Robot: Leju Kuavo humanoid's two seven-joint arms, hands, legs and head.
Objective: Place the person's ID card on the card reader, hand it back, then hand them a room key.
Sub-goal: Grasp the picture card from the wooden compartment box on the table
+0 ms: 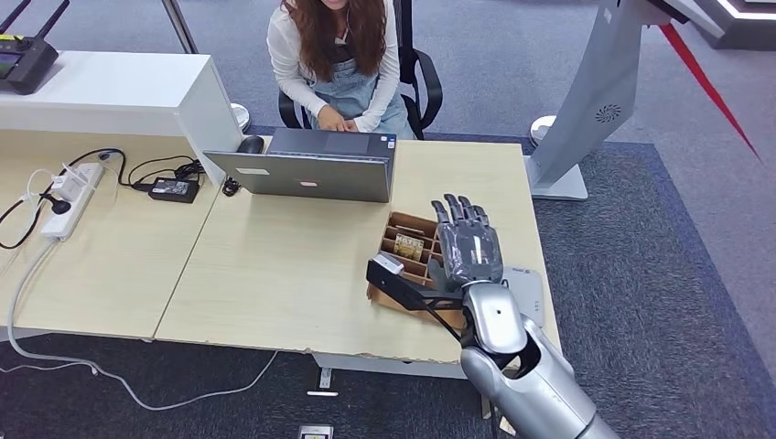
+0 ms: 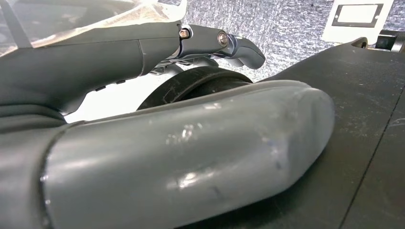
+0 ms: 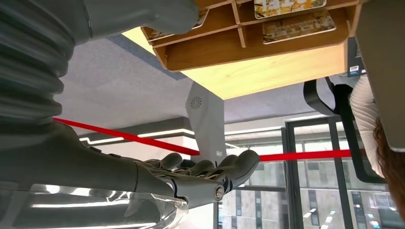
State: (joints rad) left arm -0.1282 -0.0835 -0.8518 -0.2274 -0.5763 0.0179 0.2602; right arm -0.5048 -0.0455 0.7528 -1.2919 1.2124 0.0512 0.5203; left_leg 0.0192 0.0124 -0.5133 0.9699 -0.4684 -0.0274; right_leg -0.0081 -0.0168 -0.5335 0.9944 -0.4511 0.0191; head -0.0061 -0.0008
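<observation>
Right of centre in the head view, your right robot hand (image 1: 468, 245) hovers flat, fingers apart and holding nothing, over the wooden card tray (image 1: 404, 240) on the bench (image 1: 274, 274), presumably ready to pick a room key (image 1: 409, 245); the card reader (image 1: 525, 293) lies beside it.

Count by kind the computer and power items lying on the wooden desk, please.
Laptop: 1
Mouse: 1
Power strip: 1
Power adapter: 1
Total: 4
</observation>
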